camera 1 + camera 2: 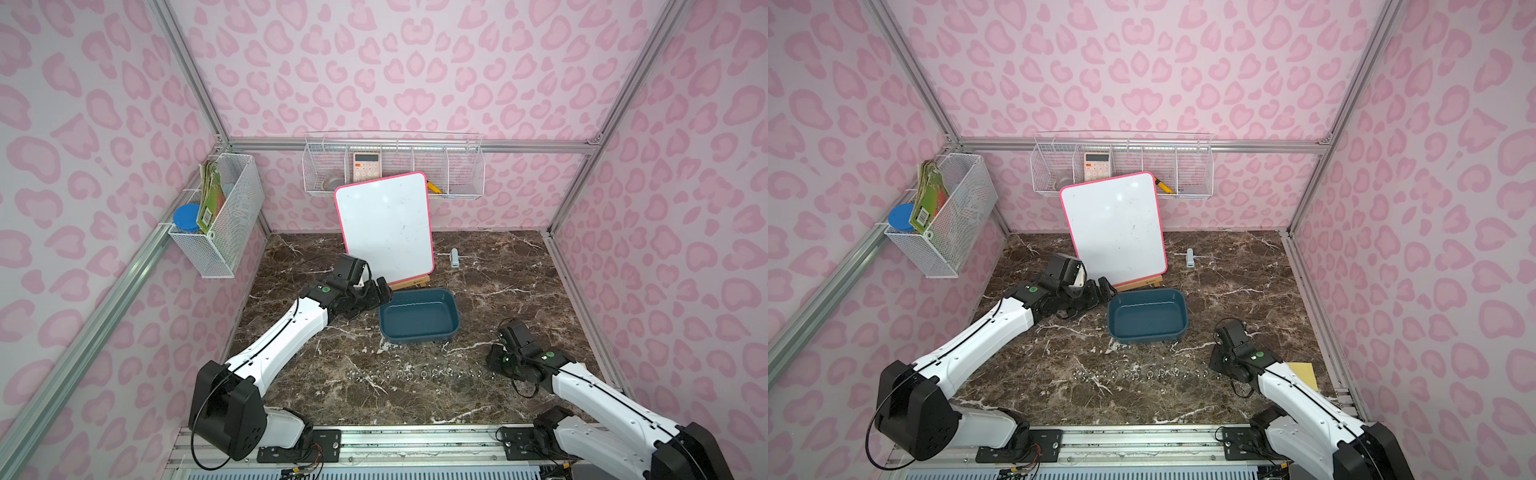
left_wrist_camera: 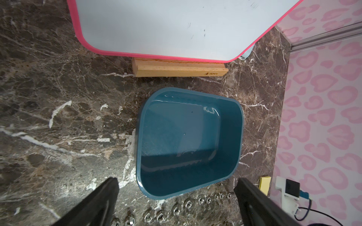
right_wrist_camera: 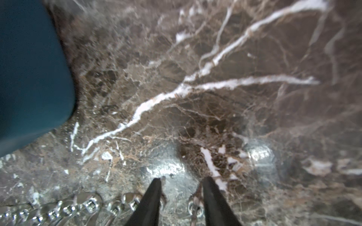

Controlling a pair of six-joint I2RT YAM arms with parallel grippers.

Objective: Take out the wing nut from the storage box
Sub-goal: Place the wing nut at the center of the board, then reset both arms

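Black, tapered fingers of the right arm (image 3: 150, 201) filled the near edge of the right wrist view, parted with a clear gap and clamping nothing. Between them, close against the inner face of one, lay a small silvery metal wing nut (image 3: 195, 209) on the dark brown marble-patterned worktop (image 3: 235, 97). Whether it touched that finger I could not tell. It sat at the end of a long row of similar wing nuts (image 1: 419, 374) laid out in front of the shallow teal-blue plastic storage box (image 1: 419, 316). So the nut was outside the box, clear of its rim, and the left wrist view showed none on the box floor.

By my reading the piece would be light, hard and stiff, not fragile — but smooth enough to skid or flip. The surest hold would be across its two flat wings, fingers low to the worktop.

Fingers of the left arm (image 2: 98, 201) stood spread wide and empty just beside the box's short end.
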